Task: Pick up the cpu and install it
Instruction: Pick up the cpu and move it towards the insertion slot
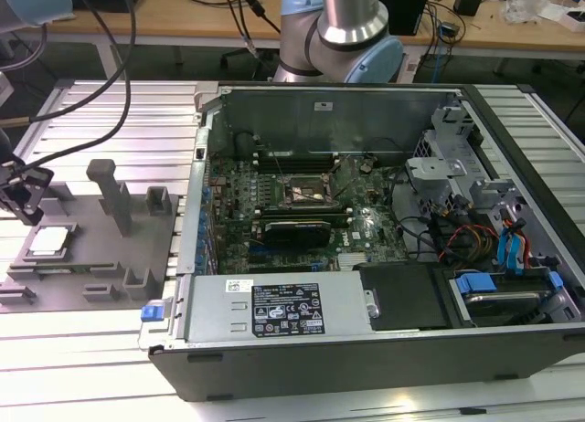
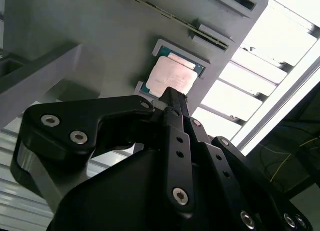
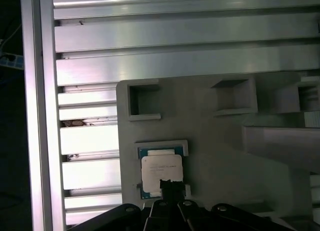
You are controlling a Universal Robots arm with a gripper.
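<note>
One open PC case (image 1: 366, 331) fills the exterior view's right, socket (image 1: 306, 192) on its board. Grey plate (image 1: 82, 212) sits just beside it on the exterior view's left. Gripper (image 1: 23, 203) hangs over the plate, fingers pressed together, holding nothing, tip over the cpu edge in both wrist views; contact unclear. cpu (image 1: 50, 241) lies flat in its plate recess.
</note>
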